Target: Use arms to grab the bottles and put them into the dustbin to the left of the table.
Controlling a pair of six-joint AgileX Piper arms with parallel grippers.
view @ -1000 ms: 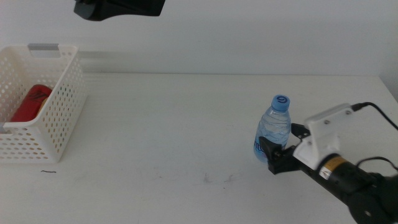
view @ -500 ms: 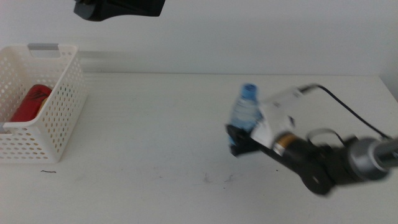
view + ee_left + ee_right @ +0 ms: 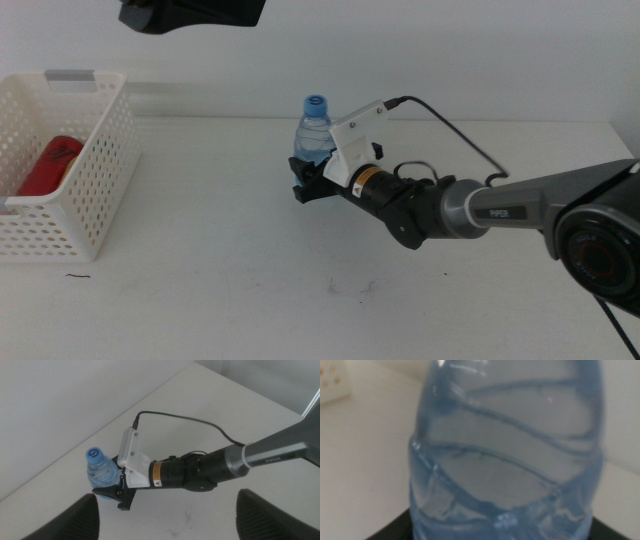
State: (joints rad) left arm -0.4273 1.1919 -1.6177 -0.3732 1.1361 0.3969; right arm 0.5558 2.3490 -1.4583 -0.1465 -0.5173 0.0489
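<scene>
My right gripper (image 3: 305, 186) is shut on the small blue-capped water bottle (image 3: 313, 132) and holds it upright over the middle of the table (image 3: 220, 260), its arm stretched in from the right. The right wrist view is filled by the clear ribbed bottle (image 3: 505, 455). From high above, the left wrist view looks down on the bottle (image 3: 101, 471) and the right gripper (image 3: 118, 498). My left gripper (image 3: 177, 522) hangs open up there, jaws wide apart and empty. The white perforated dustbin (image 3: 100, 190) stands at the table's left edge with a red can (image 3: 48, 166) lying inside.
A dark part of the raised left arm (image 3: 190, 12) shows at the middle view's top edge. The right arm's black cable (image 3: 450, 125) loops above its wrist. Faint scuff marks (image 3: 350, 288) dot the tabletop near the front.
The right gripper has carried the water bottle from the table's right side leftward to the middle, closer to the dustbin. The dustbin and red can have not moved.
</scene>
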